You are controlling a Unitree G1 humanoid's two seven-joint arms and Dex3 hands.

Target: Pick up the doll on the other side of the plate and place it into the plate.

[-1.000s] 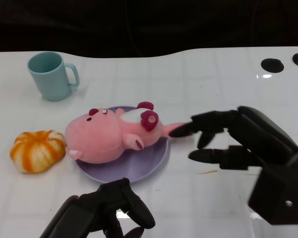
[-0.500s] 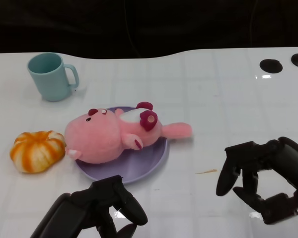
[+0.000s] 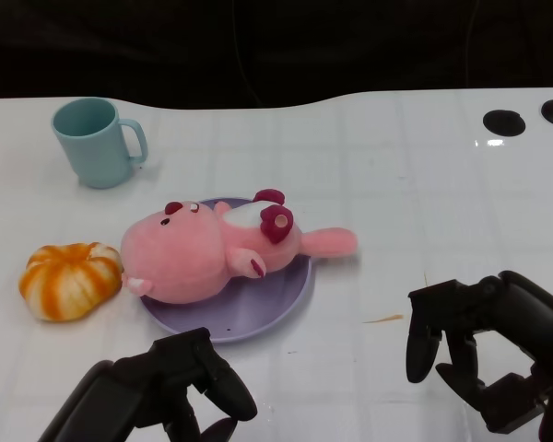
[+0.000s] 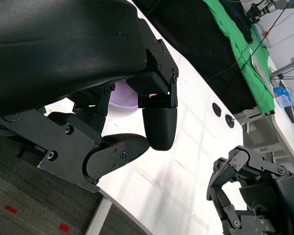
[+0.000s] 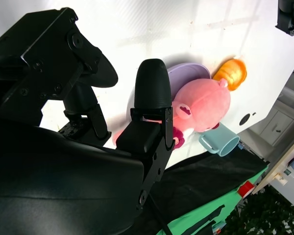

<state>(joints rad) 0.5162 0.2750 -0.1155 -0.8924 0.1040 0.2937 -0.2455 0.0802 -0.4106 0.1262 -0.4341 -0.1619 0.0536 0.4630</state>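
- White bench (image 3: 415, 166) under a dark backdrop.
- Pink doll (image 3: 212, 250) lies across the purple plate (image 3: 267, 308), its tail past its rim.
- Right hand (image 3: 479, 345) and left hand (image 3: 180, 391), both curled in and holding nothing, sit near the bench's front edge.
- Orange pumpkin toy (image 3: 69, 279) touches the doll; teal mug (image 3: 97, 141) stands behind.

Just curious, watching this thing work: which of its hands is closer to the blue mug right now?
Left. The left hand sits at the near table edge, below the plate, on the blue mug's side. The right hand is farther, also at the near edge, to the right of the pink doll.
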